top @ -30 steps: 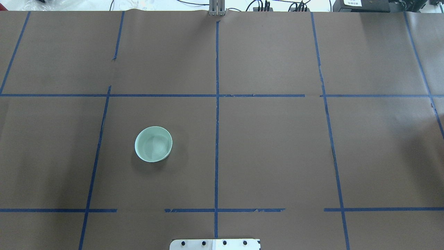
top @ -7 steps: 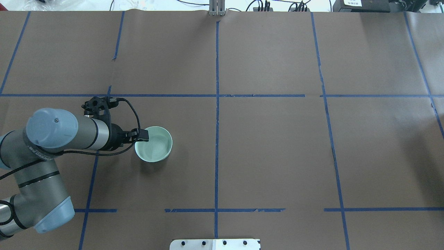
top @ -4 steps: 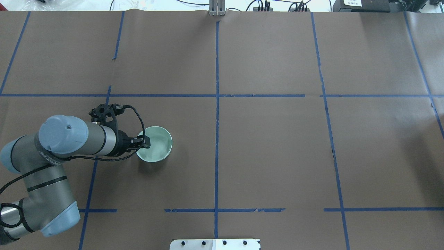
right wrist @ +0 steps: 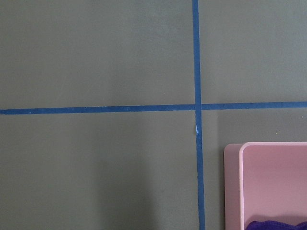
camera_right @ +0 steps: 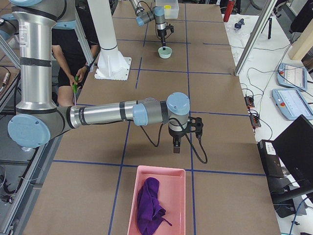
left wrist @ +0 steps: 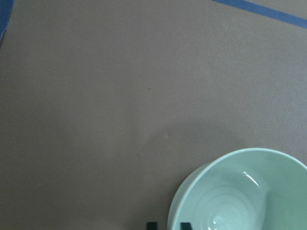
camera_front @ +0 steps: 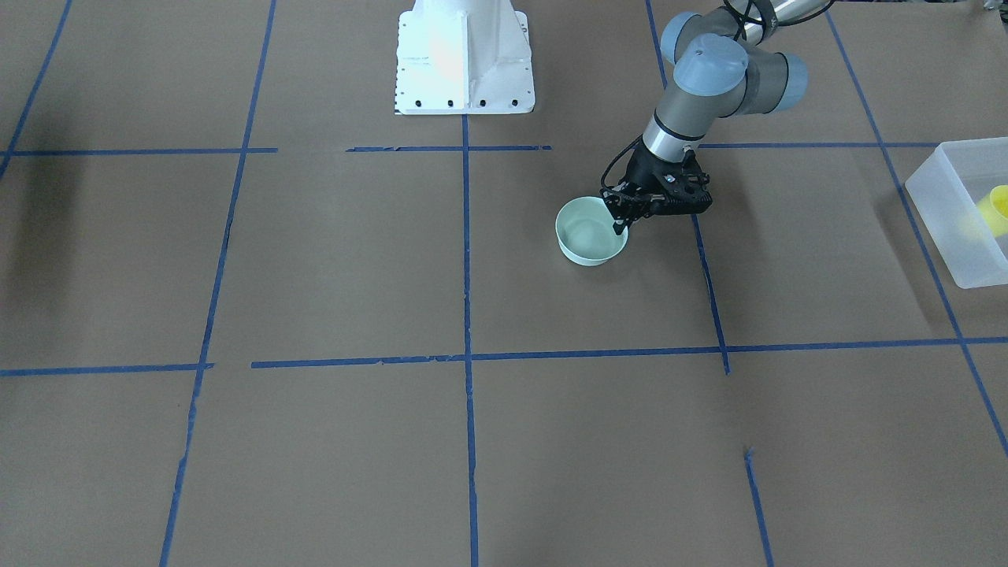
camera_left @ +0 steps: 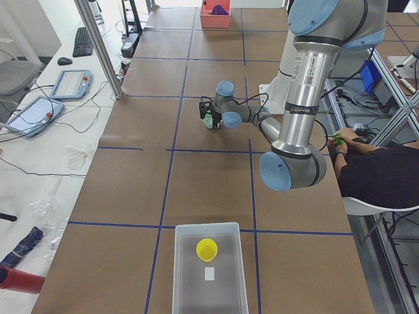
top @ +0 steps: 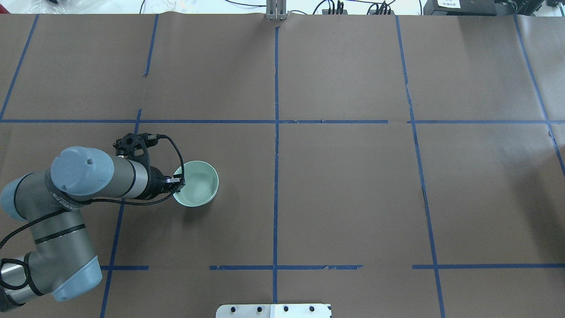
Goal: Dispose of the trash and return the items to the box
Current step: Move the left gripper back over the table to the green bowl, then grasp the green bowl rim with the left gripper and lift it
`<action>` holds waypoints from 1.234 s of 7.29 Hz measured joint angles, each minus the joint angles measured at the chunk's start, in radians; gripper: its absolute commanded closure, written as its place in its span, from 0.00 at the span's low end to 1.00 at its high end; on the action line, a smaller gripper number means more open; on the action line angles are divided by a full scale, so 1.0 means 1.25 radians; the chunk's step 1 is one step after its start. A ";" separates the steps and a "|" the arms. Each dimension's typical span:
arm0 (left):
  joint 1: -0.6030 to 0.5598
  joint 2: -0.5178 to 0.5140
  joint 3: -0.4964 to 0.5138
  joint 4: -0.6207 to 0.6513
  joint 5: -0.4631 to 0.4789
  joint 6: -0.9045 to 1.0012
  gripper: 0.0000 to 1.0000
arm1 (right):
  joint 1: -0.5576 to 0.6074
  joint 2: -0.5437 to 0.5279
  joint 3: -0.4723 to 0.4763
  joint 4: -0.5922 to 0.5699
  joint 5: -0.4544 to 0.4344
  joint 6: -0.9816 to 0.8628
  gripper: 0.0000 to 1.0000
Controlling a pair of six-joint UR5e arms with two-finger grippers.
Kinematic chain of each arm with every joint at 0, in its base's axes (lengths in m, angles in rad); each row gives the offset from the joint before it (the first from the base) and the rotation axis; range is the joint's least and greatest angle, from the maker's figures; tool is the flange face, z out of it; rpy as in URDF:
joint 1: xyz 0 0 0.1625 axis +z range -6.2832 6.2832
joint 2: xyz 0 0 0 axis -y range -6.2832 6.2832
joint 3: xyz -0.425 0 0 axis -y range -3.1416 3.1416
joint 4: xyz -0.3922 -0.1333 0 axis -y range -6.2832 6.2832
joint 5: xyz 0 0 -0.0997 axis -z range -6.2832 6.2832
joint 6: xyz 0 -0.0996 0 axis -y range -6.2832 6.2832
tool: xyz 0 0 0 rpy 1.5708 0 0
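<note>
The pale mint-green bowl [top: 198, 187] stands upright on the brown table left of centre; it also shows in the front view [camera_front: 587, 236] and the left wrist view [left wrist: 240, 191]. My left gripper [top: 178, 182] [camera_front: 622, 224] is at the bowl's left rim, its fingertips [left wrist: 152, 225] close together with one inside and one outside the wall, shut on the rim. The yellow cup [camera_left: 207, 248] [camera_front: 996, 206] stands inside the frosted-white box [camera_left: 209, 275] [camera_front: 957, 213] at the table's left end. My right gripper [camera_right: 176, 147] hangs over the table near a pink tray; I cannot tell whether it is open or shut.
A pink tray [camera_right: 156, 200] [right wrist: 268, 182] holds a purple cloth at the table's right end. The white robot base [camera_front: 463, 55] stands at the near middle edge. A small white card [camera_left: 209, 273] lies in the box. A seated person [camera_left: 373, 170] is behind the robot.
The left arm came in from the left and reached the bowl's left rim. In the last half second its fingers closed on the rim and the bowl shifted slightly left.
</note>
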 measured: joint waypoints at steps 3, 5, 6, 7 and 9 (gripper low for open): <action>-0.045 -0.007 -0.080 0.097 -0.026 0.012 1.00 | 0.000 -0.001 -0.007 0.001 -0.002 -0.006 0.00; -0.143 0.002 -0.098 0.118 -0.069 0.081 1.00 | 0.000 -0.002 -0.023 0.000 -0.002 -0.014 0.00; -0.185 0.013 -0.100 0.120 -0.091 0.130 1.00 | 0.001 -0.001 -0.042 0.001 -0.002 -0.040 0.00; -0.221 0.029 -0.099 0.121 -0.117 0.179 1.00 | 0.002 -0.001 -0.058 0.002 0.000 -0.069 0.00; -0.289 0.073 -0.098 0.121 -0.151 0.305 1.00 | 0.009 -0.002 -0.072 0.005 0.036 -0.091 0.00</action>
